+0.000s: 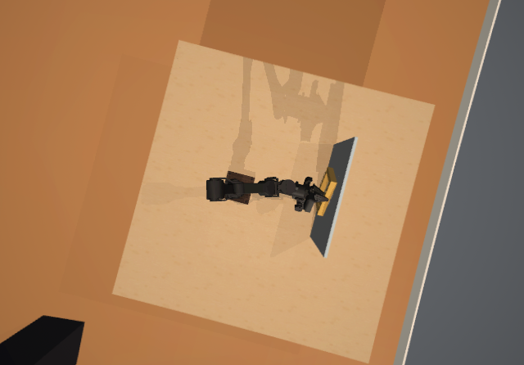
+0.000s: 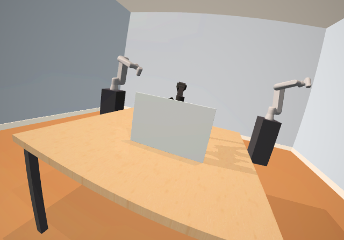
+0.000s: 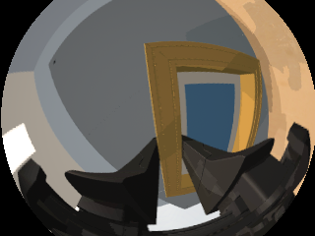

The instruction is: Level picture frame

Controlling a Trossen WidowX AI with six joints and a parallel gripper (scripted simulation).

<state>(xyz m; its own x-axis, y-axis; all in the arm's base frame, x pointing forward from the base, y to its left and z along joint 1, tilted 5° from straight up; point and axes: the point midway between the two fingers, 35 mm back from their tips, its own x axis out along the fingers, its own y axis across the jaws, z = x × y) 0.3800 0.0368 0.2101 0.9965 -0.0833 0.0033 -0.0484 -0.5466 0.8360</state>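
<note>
The gold picture frame (image 1: pixel 332 187) (image 3: pixel 163 93) with a blue picture (image 3: pixel 210 110) is against the dark face of the upright wall panel (image 1: pixel 322 239) (image 3: pixel 108 88). My gripper (image 1: pixel 327 199) (image 3: pixel 167 140) is shut on one side bar of the frame, with one finger outside the bar and the other over the inner opening. In the exterior view only the pale back of the panel (image 2: pixel 172 126) shows, and it hides the frame and the fingers. The screw and the notched strip are hidden behind the frame. How far the frame tilts is hard to tell from these angles.
The panel stands on the wooden table (image 1: pixel 190 242) (image 2: pixel 97 137). My arm (image 1: pixel 254 187) reaches across from its brown base plate (image 1: pixel 244 199). Two pale robot arms (image 2: pixel 122 71) (image 2: pixel 278 99) stand on dark pedestals beyond the table.
</note>
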